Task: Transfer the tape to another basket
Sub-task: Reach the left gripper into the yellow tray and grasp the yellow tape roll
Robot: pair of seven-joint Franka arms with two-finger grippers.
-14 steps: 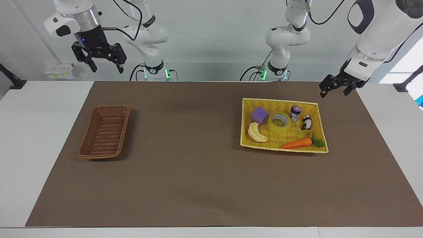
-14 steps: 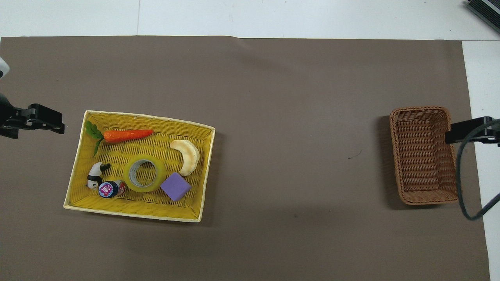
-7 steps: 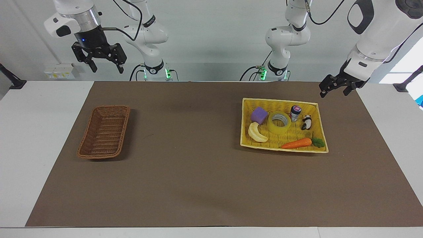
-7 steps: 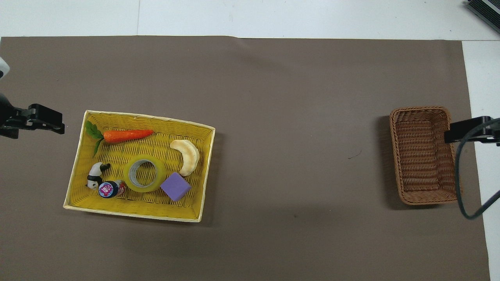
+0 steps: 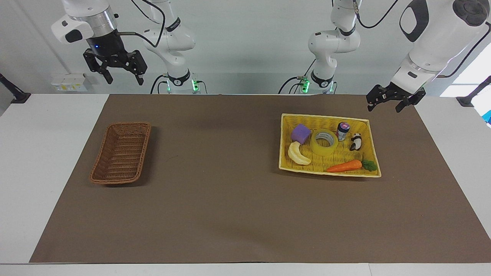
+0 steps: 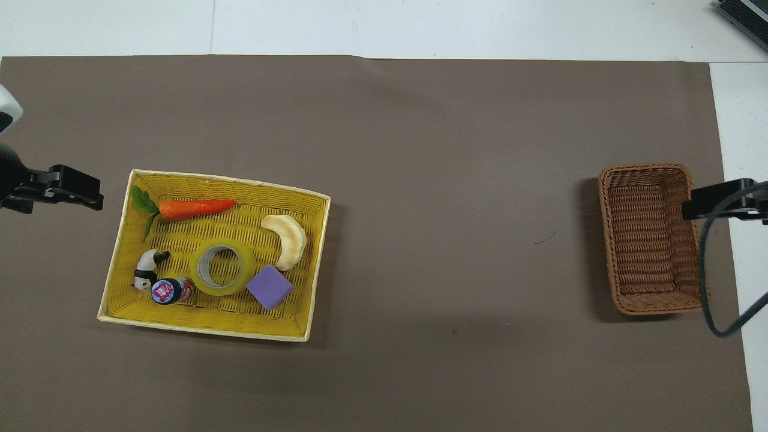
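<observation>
The tape [image 5: 324, 143], a yellow translucent roll with a grey core, lies flat in the middle of the yellow woven tray [image 5: 330, 173]; it also shows in the overhead view [image 6: 248, 271]. The small brown wicker basket [image 5: 121, 153] stands empty toward the right arm's end of the table [image 6: 651, 240]. My left gripper [image 5: 383, 108] is open and empty, raised over the mat by the tray's corner nearest the robots [image 6: 90, 193]. My right gripper [image 5: 124, 81] is open and empty, high above the table's edge near the brown basket [image 6: 696, 207].
In the tray around the tape lie a purple cube [image 5: 300, 133], a pale banana [image 5: 298, 154], an orange carrot [image 5: 344, 166], a panda figure [image 5: 356, 142] and a small bottle [image 5: 342, 131]. A brown mat [image 5: 222, 172] covers the table between the baskets.
My left gripper has shifted slightly toward the yellow tray and turned a little. The right arm and all objects have not moved.
</observation>
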